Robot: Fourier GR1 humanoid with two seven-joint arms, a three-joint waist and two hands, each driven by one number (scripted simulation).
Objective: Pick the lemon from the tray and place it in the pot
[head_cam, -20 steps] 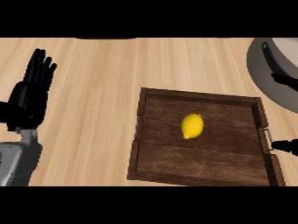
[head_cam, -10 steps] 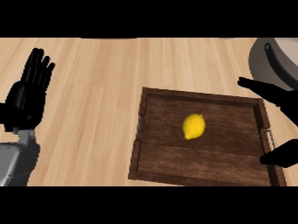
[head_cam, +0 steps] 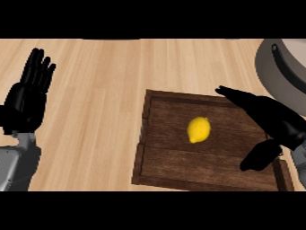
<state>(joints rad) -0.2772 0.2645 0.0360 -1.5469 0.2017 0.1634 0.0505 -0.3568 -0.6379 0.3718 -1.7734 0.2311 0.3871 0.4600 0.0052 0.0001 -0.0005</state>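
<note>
Right now the yellow lemon (head_cam: 199, 129) lies in the middle of the dark wooden tray (head_cam: 181, 161) on the light wood counter (head_cam: 102, 81). Nothing touches it. The right hand (head_cam: 274, 119) is over the tray's right side, beside the lemon but apart from it, with its fingers straight and its thumb hanging down; it holds nothing. The grey pot (head_cam: 291, 74) sits at the top right, past the tray. The left hand (head_cam: 29, 96) rests open at the left edge, fingers up.
</note>
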